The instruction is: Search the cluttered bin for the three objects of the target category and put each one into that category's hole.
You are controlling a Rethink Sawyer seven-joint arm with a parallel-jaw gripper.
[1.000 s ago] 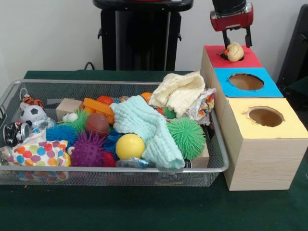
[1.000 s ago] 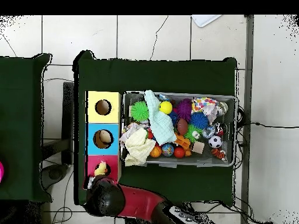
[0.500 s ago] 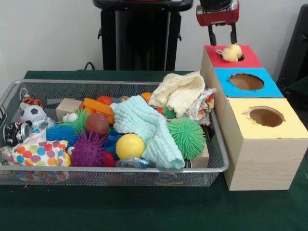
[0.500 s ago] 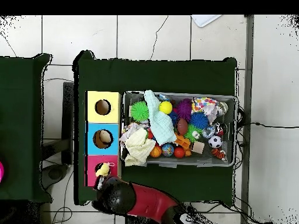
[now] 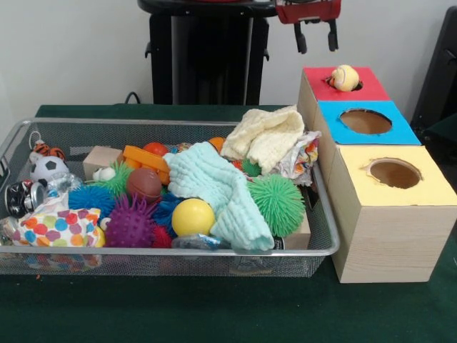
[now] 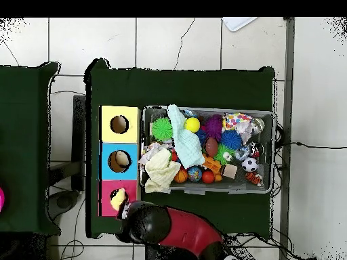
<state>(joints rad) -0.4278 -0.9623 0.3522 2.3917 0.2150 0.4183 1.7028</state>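
Note:
The cluttered bin (image 5: pixel 171 251) of wire mesh stands on the left of the green table, full of balls, cloths and toys; it also shows in the overhead view (image 6: pixel 272 152). The red-ringed hole (image 5: pixel 330 82) tops the farthest wooden box. A small round yellow toy (image 5: pixel 345 77) sits in that hole and sticks out above it; it also shows in the overhead view (image 6: pixel 118 198). My gripper (image 5: pixel 316 46) hangs open and empty at the top edge, above and to the left of the toy. In the overhead view my arm (image 6: pixel 183 233) hides the gripper.
A blue-ringed hole (image 5: pixel 365 121) and a yellow-ringed hole (image 5: pixel 393 173) top the nearer boxes. In the bin lie a mint cloth (image 5: pixel 214 186), a cream cloth (image 5: pixel 268 136), a green spiky ball (image 5: pixel 276 204), a yellow ball (image 5: pixel 193 216) and a purple spiky ball (image 5: pixel 131 223).
In the front view my gripper has risen and moved left, away from the red box. The yellow toy stays at the red-ringed hole, apart from the fingers.

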